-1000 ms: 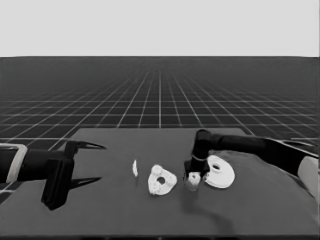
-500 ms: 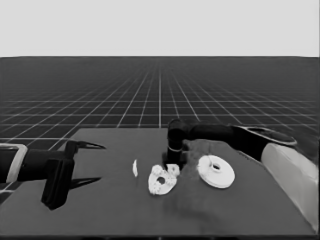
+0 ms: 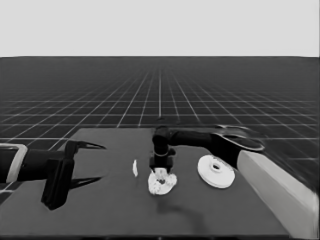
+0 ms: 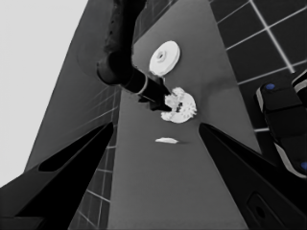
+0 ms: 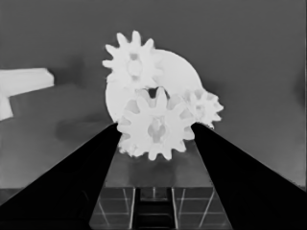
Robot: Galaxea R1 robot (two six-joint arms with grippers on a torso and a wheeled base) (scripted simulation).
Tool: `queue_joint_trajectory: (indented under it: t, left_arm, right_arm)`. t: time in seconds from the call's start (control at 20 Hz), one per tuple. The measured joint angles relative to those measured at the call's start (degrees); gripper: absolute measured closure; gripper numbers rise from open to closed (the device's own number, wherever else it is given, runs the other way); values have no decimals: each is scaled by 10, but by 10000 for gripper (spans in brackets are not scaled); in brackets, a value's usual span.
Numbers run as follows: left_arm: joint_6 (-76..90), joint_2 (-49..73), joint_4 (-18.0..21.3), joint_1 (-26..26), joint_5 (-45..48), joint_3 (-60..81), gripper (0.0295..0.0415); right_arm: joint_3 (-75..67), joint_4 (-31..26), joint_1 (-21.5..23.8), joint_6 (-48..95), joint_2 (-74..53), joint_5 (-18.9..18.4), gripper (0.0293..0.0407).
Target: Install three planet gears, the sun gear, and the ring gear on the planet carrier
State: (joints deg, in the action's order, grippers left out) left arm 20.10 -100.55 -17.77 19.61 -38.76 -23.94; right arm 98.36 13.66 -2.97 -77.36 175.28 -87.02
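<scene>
My right gripper [image 3: 161, 169] hangs just above the planet carrier, the smaller round part [image 3: 162, 185], at the table's middle. In the right wrist view it is shut on a small toothed gear [image 5: 156, 127], one finger on each side. Behind that gear the smaller round part [image 5: 177, 72] carries three planet gears [image 5: 130, 64] [image 5: 204, 108]. The ring gear, the larger round part [image 3: 216, 171], lies flat to the right, apart from the gripper. The left wrist view shows the right gripper [image 4: 160, 98] at the smaller round part [image 4: 184, 108]. My left gripper [image 3: 97, 162] waits open over the table's left end.
A thin white piece [image 3: 134, 167] lies just left of the smaller round part, and also shows in the left wrist view [image 4: 166, 140]. The right arm's pale grey part [image 3: 272, 192] fills the lower right. Dark machinery with blue lights [image 4: 283, 120] stands past the table's edge.
My right gripper has carried the small gear leftward from beside the larger round part to over the smaller round part. The left arm has not moved.
</scene>
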Motion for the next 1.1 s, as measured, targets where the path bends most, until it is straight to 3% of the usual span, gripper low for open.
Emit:
queue_joint_trajectory:
  t: [0.2, 1.1]
  left_arm:
    - [0, 0, 0, 0, 0, 0, 326]
    - [0, 0, 0, 0, 0, 0, 326]
  right_arm:
    - [17, 20, -22, 10, 5, 8, 390]
    - [19, 22, -30, -64, 5, 9, 390]
